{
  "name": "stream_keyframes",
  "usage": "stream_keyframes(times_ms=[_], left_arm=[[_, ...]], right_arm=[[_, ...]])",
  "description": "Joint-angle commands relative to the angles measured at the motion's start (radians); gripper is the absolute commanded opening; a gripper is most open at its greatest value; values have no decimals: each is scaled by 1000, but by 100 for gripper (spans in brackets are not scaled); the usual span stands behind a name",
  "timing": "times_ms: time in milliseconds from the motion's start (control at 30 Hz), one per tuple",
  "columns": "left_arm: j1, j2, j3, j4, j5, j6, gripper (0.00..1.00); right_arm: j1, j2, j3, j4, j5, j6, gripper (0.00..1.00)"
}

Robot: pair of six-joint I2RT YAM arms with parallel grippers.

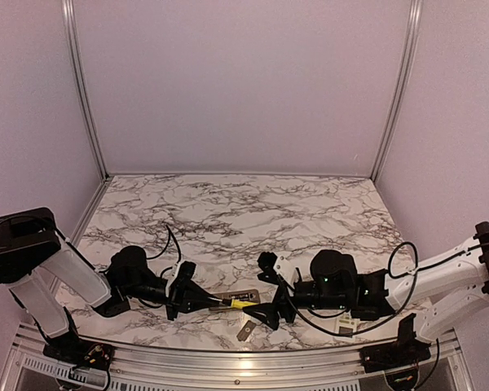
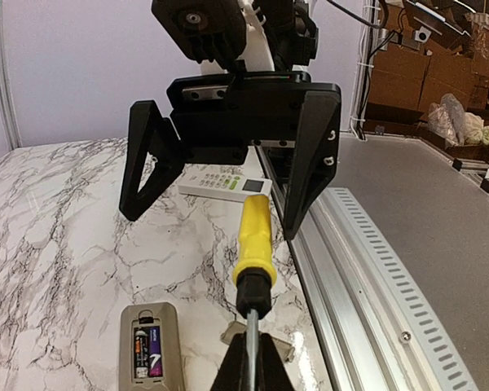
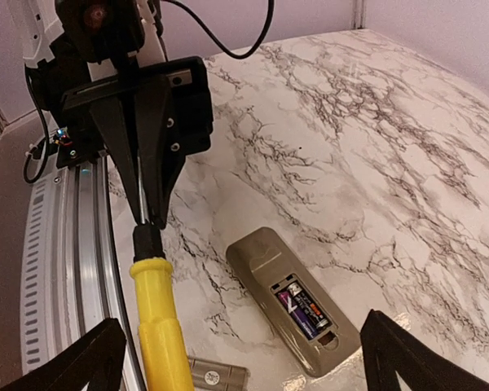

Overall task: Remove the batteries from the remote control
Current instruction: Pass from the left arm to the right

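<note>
The grey remote control (image 3: 287, 285) lies back-up on the marble with its compartment uncovered. Two batteries (image 3: 303, 307) sit side by side inside, one purple-blue, one dark; they also show as batteries (image 2: 147, 352) in the remote control (image 2: 151, 326) from the left wrist. My left gripper (image 2: 248, 346) is shut on the metal shaft of a yellow-handled screwdriver (image 2: 254, 240), held level above the table. My right gripper (image 3: 240, 366) faces it, open wide, the yellow handle (image 3: 159, 318) lying inside its left finger. From above, the left gripper (image 1: 214, 301) and right gripper (image 1: 263, 295) meet near the front edge.
The flat grey cover plate (image 1: 246, 330) lies loose by the front rail, under the screwdriver. A white remote (image 2: 224, 181) lies beneath the right arm. The aluminium rail (image 2: 375, 277) runs along the near edge. White walls close in the back and sides.
</note>
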Motion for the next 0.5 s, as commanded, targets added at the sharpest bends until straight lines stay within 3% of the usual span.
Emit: stream_keyframes(times_ms=[0,267,467], left_arm=[[6,-16,-16,105,-1,-50,0],[6,-28,-37,206,-8,-133,0],[6,-40,-44,228,-34,-160,0]], right_arm=[[-4,-33,-35,118,18,36,99],[-5,-30,-83,281,24,74,99],[-3,25,-44,306,6,74,98]])
